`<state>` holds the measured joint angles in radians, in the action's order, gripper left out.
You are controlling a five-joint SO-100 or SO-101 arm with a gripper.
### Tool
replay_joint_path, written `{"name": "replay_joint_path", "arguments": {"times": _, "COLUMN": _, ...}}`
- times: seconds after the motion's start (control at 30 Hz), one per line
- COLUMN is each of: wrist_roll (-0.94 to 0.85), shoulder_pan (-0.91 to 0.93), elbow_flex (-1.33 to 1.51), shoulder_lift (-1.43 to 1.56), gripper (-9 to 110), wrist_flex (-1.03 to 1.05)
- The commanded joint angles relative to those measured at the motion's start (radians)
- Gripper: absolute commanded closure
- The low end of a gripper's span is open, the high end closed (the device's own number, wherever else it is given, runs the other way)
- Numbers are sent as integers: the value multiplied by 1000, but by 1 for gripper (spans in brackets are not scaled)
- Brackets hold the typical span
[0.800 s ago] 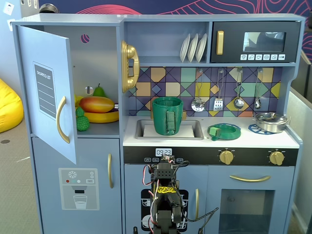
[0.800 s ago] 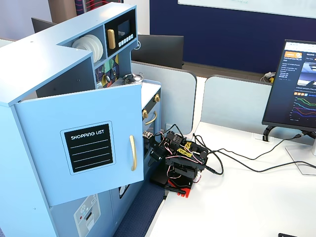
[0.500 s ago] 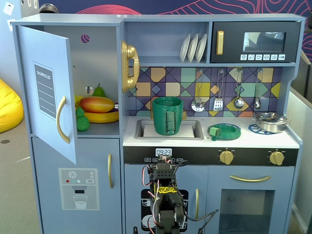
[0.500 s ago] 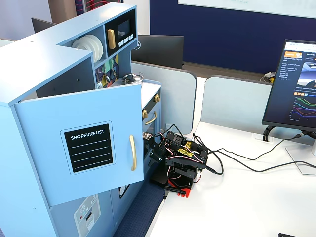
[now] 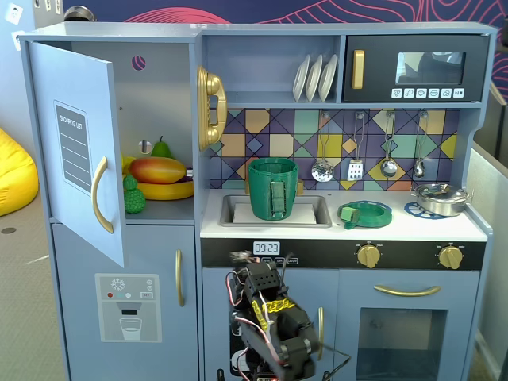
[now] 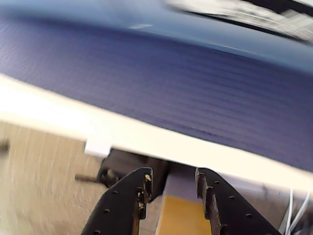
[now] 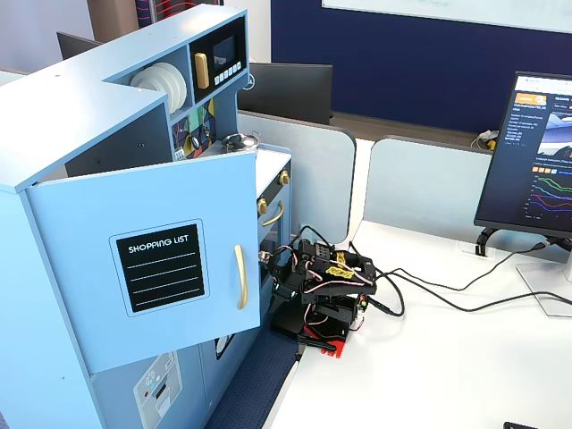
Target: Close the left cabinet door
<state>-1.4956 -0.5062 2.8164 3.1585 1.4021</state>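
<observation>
Landmark: toy kitchen unit (image 5: 317, 230); everything below is placed against it.
Left cabinet door (image 5: 78, 151): hinged at the unit's upper left corner in a fixed view, swung wide open, outer face with the chalkboard label turned away from the shelf.
Handle (image 5: 98, 194): gold, curved, vertical, on the door's free edge.
Shelf behind door: toy fruit (image 5: 157, 171) sits inside, clear of the door's swing as far as I can judge.
Arm: folded low against the unit's oven front, well apart from the door.
Gripper (image 6: 171, 188): fingers parted, nothing between them in the wrist view.
Handling, judged: thin rigid panel, light, free-swinging; smooth painted face may slip.
Contact, judged: push the outer face near the handle edge, farthest from the hinge; no grasp needed.
</observation>
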Motion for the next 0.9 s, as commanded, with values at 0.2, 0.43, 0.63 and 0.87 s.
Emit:
{"name": "replay_joint_path", "arguments": {"times": 0.2, "wrist_roll": -95, "shoulder_pan": -537, "elbow_flex": -486, "shoulder_lift": -118, "gripper": 102, "wrist_flex": -91}}
{"name": "replay_joint_path", "arguments": {"times": 0.43, "wrist_roll": -242, "shoulder_pan": -788, "elbow_flex": -686, "shoulder_lift": -184, "gripper": 102, "wrist_flex": -207}}
{"name": "replay_joint_path", "arguments": {"times": 0.63, "wrist_roll": -376, "shoulder_pan": -907, "elbow_flex": -845, "shoulder_lift": -295, "gripper": 102, "wrist_flex": -311}}
{"name": "replay_joint_path", "arguments": {"times": 0.87, "wrist_roll": -632, "shoulder_pan": -991, "elbow_flex": -959, "shoulder_lift": -436, "gripper": 102, "wrist_flex": -482}}
